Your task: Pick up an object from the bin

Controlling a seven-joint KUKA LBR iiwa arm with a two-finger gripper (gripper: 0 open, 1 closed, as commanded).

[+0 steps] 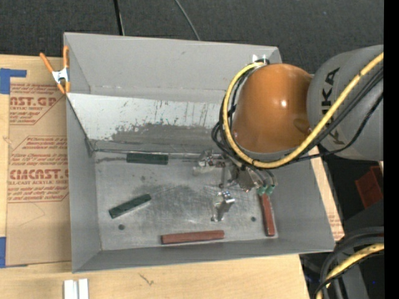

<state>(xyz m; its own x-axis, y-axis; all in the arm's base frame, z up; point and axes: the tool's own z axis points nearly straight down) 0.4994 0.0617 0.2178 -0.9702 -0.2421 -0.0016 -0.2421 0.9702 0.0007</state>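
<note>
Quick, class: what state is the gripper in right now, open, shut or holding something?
Gripper: cannot be told; it sits low over the bin floor, near a red-brown stick.

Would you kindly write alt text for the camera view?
The gripper hangs over the grey bin, right of centre, beside a short red-brown bar. A longer red-brown bar lies along the front; a level green bar and a tilted green bar lie left.
</note>
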